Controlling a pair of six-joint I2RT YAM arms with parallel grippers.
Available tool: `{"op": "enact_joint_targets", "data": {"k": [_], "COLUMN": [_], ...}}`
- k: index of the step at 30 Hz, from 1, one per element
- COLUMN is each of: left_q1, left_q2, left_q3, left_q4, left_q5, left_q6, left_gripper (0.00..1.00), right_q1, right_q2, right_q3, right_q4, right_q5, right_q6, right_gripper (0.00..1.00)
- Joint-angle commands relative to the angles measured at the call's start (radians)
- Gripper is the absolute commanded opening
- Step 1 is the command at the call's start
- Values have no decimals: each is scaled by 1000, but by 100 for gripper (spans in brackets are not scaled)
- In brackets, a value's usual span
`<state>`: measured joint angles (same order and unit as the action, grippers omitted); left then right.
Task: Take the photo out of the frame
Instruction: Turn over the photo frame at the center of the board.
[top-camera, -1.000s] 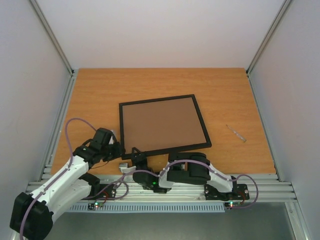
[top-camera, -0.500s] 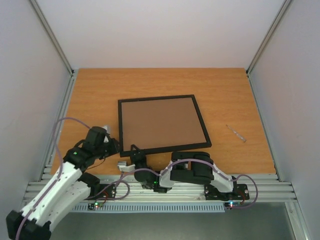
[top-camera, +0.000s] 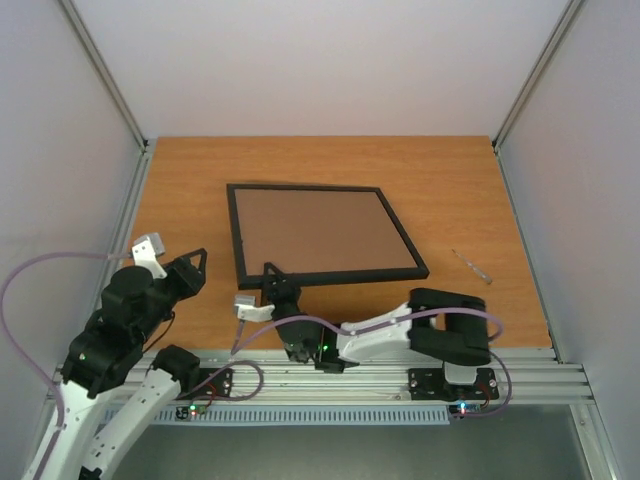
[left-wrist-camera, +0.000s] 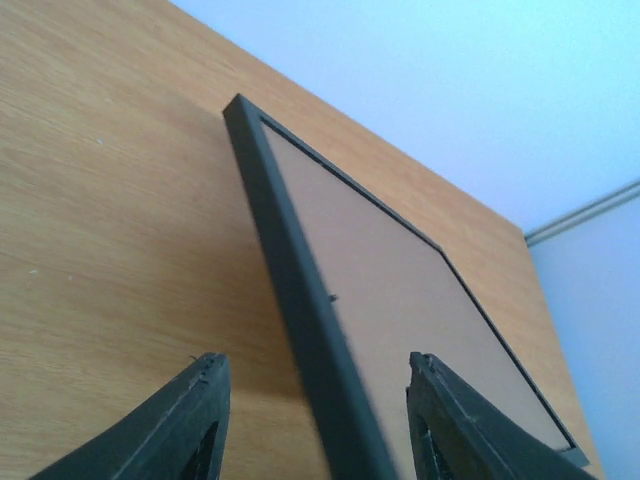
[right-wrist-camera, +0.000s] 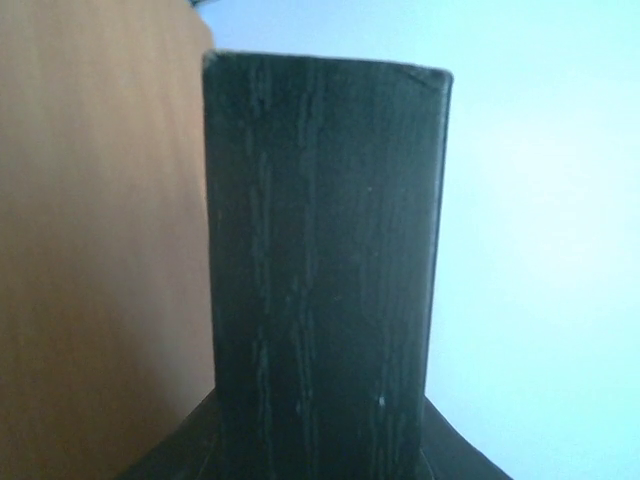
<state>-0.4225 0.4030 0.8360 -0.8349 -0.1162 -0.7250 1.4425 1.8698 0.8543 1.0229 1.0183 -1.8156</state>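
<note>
Frame: we see the frame (top-camera: 233, 230) back side up over the middle of the desk (top-camera: 450, 180), its brown backing board (top-camera: 320, 230) facing us.
Photo: out of sight. We judge it lies under the board, on the side facing down.
Right hand: the right hand (top-camera: 272, 285) is at the frame's near edge, towards its left corner. In the wrist view the black rail fills the gap between the fingers, so we read it as clamped on the frame.
Left hand: the left hand (top-camera: 185, 268) is raised, left of the frame and well apart from it. Its fingers (left-wrist-camera: 190, 420) are spread and hold nothing.
Step in hand: we judge it to be lifting the frame with the right hand.
How to do it well: we should grip the rail only, not the board, or the board cannot lift.
Next approach: we should keep the left hand clear while the right hand lifts and tilts the frame.
Caution: a small dark mark (left-wrist-camera: 332, 297) beside the rail may be a retaining tab, but it is too small to tell.
</note>
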Motion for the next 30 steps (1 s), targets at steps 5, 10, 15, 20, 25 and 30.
{"op": "enact_joint_targets", "data": {"k": [5, 10, 15, 20, 25, 30], "left_q1": [-1, -1, -1, -1, -1, -1], "left_q2": [-149, -193, -188, -159, -150, -139], "left_q3": [-87, -107, -161, -208, -240, -295], "left_q4": [-19, -16, 31, 73, 87, 137], "left_q5": [-112, -134, -81, -25, -4, 40], "left_q6": [-69, -87, -116, -123, -114, -136], "left_gripper": [55, 62, 67, 70, 71, 72], "right_q1": [-75, -135, -197, -249, -292, -349], "right_q2": [-333, -365, -325, -231, -158, -135], "right_q3": [243, 405, 657, 928, 1149, 1292], "right_q4": [-754, -957, -1188, -1370, -1493, -1613], "right_q5": [-115, -165, -237, -275, -318, -423], "right_q6": [492, 590, 759, 863, 965, 1164], "right_gripper": [1, 1, 1, 1, 1, 1]}}
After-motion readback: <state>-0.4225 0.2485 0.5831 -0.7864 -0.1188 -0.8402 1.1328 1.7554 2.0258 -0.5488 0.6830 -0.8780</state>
